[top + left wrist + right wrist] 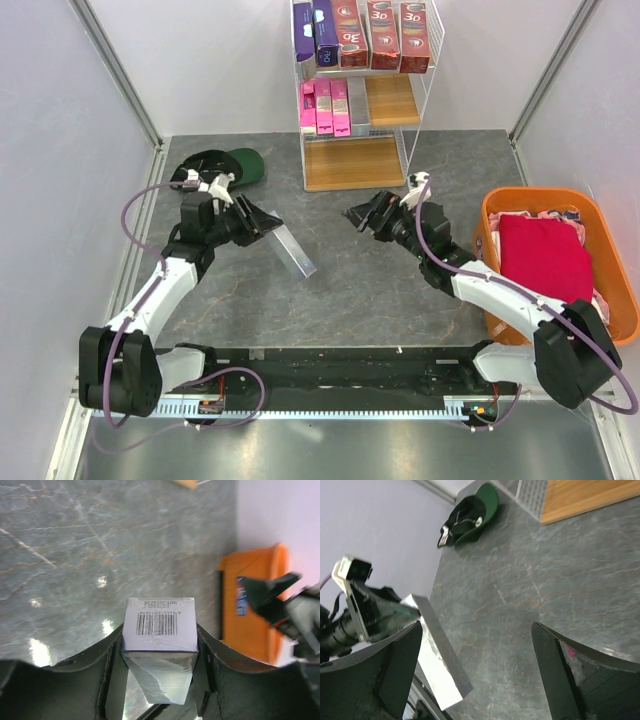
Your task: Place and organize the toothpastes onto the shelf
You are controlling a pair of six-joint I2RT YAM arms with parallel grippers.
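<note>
Currently left gripper (pixel 262 222) is clamped on one end of the long silver-grey cardboard toothpaste carton (pixel 293 251), tilted, well short of the tall white wire shelf (pixel 352 165), right gripper (pixel 360 217) jaws wide apart, empty; risk: end-only grip could let carton pivot and clip the frame.

shelf (pixel 352 162): top cut off by edge | carton (pixel 160 625): gripped part hidden by fingers (pixel 220 670) | basket (pixel 250 625): contents blurred, unclear

Green cap (pixel 240 163) lies well apart from orange basket (pixel 540 196) holding red cloth (pixel 545 258).
</note>
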